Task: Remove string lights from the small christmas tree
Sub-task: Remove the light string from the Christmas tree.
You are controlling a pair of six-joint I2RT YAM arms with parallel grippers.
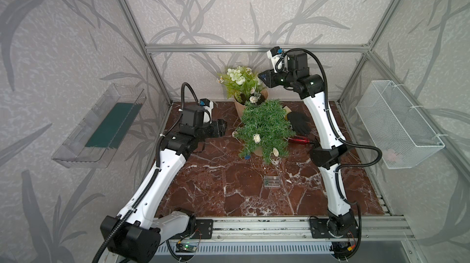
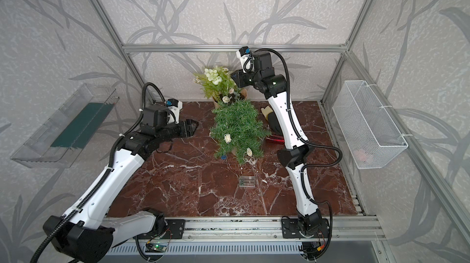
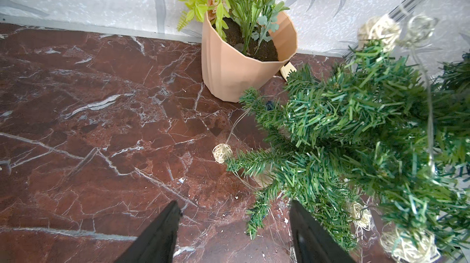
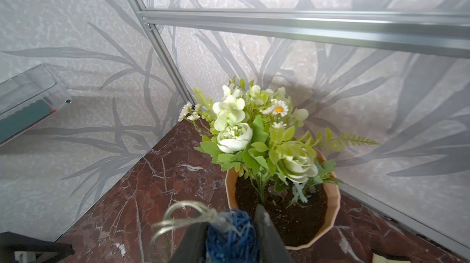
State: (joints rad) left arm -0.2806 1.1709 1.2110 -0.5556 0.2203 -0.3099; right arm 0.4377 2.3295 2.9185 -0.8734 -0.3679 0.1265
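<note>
The small christmas tree (image 1: 264, 127) is standing near the middle of the marble-patterned desk (image 1: 203, 185), and the string lights (image 1: 256, 138) are hanging on it. Cream woven balls are sitting among the branches on its near side. Another cream ball (image 3: 222, 153) is resting on the desk just beside its lowest branches, on the left arm's side. The clear battery box (image 1: 271, 181) is lying flat on the desk in front of the tree, apart from it, with thin wire trailing toward the lower branches.

The right pincer (image 4: 230, 221) is hovering above and behind the tree, over the potted plant (image 1: 241, 81). It is clamping a blue woven ball (image 4: 229, 238) of the lights between its jaws, and a wire loop (image 4: 178, 213) is curling out beside it.

The left pincer (image 3: 234, 203) is hovering well above the desk beside the tree, near its upper part. Its jaws are standing wide apart, with desk and some of the tree's lower branches showing between them.

A black glove (image 1: 298, 121) is lying just behind the tree on the right arm's side.
</note>
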